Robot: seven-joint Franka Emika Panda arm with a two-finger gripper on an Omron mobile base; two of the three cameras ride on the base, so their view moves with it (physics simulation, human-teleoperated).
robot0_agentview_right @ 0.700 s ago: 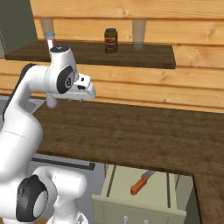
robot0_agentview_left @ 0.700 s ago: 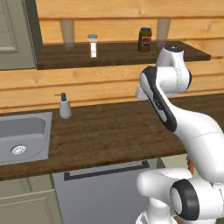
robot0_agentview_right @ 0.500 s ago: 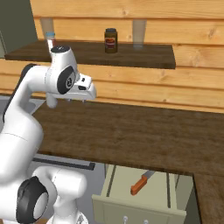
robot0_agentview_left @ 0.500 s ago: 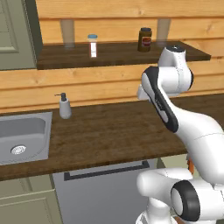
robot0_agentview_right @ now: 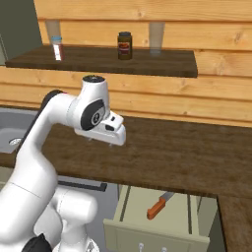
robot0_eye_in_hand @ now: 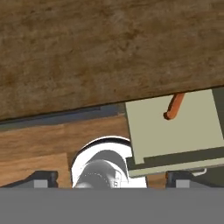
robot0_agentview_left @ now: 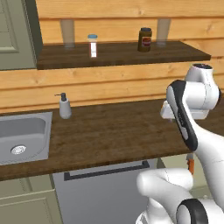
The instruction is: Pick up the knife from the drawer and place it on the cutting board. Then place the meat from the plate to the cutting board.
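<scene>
The knife (robot0_agentview_right: 158,207) lies in the open drawer (robot0_agentview_right: 147,235) under the counter, reddish-brown handle toward the front and grey blade pointing back. In the hand view its handle (robot0_eye_in_hand: 174,107) pokes out from under the counter's edge onto the drawer's pale floor (robot0_eye_in_hand: 188,131). My gripper (robot0_agentview_right: 102,141) hangs open and empty above the dark wooden counter (robot0_agentview_right: 167,147), up and to the left of the drawer. Its two tips stand wide apart in the hand view, gripper (robot0_eye_in_hand: 111,179). A sliver of the knife (robot0_agentview_left: 191,165) shows below the counter. The cutting board, the meat and the plate are out of view.
A steel sink (robot0_agentview_left: 22,138) is set in the counter's left end, with a soap dispenser (robot0_agentview_left: 64,106) to the right of it. On the wall shelf (robot0_agentview_left: 122,54) stand a dark jar (robot0_agentview_left: 145,39) and a small shaker (robot0_agentview_left: 92,45). A dishwasher front (robot0_agentview_left: 105,188) sits below the counter.
The arm has swung down and to the right, bringing the hand lower over the counter and closer to the open drawer. The knife and drawer have not moved.
</scene>
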